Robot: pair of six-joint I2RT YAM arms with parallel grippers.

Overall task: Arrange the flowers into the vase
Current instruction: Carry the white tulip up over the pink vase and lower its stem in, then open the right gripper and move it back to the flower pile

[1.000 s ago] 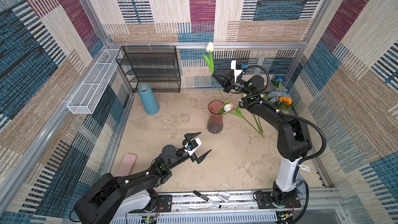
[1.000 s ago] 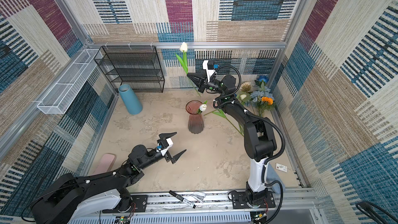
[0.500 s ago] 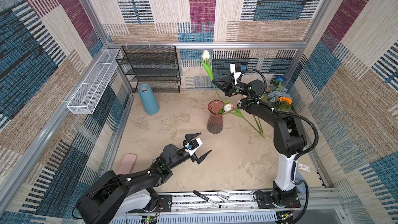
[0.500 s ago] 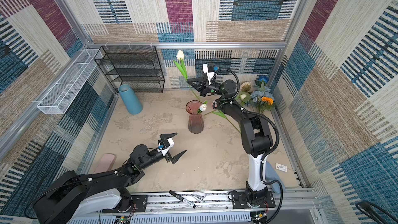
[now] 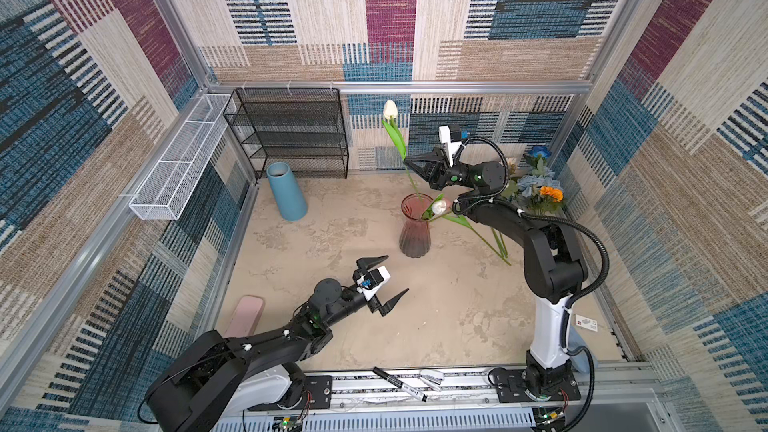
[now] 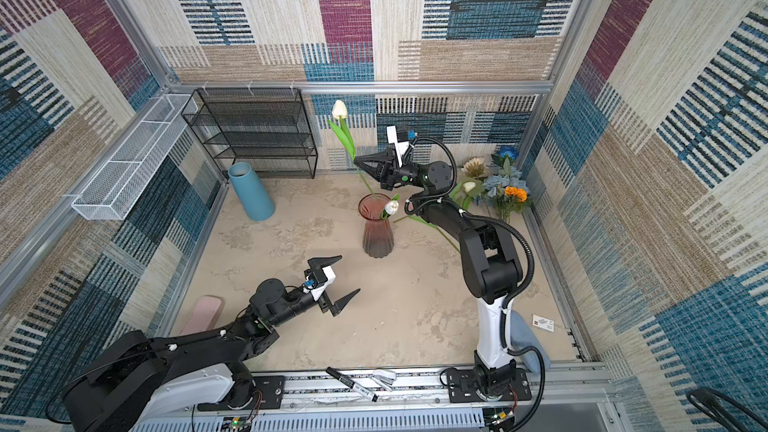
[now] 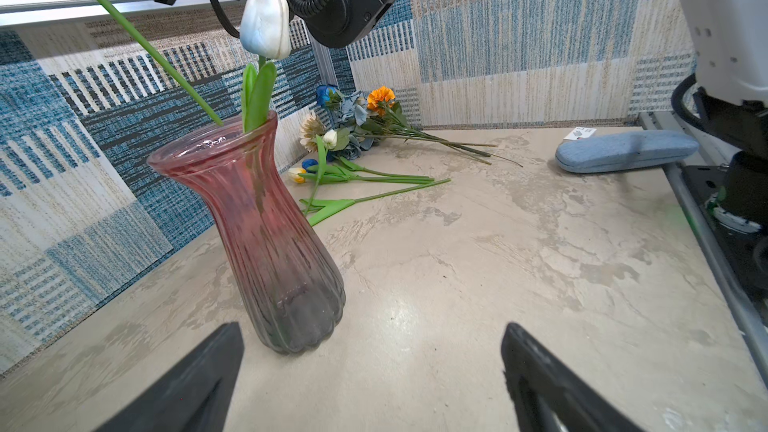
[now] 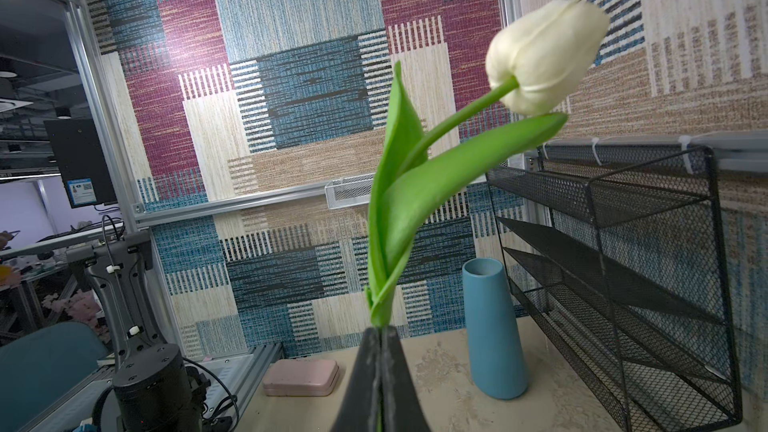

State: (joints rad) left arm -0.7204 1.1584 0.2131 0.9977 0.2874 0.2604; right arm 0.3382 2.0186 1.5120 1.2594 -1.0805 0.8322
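Flowers (image 7: 365, 118) mostly unplaced behind your right jaws: one tulip (image 7: 266, 22) in vase (image 7: 266, 234), second tulip (image 8: 424, 193) pinched in them; left jaws wide, empty.

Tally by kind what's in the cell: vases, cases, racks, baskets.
Vases: 2 (red glass vase, blue vase)
Cases: 2 (pink case, blue case)
Racks: 1 (black mesh rack)
Baskets: 1 (white wire basket)
Total: 6
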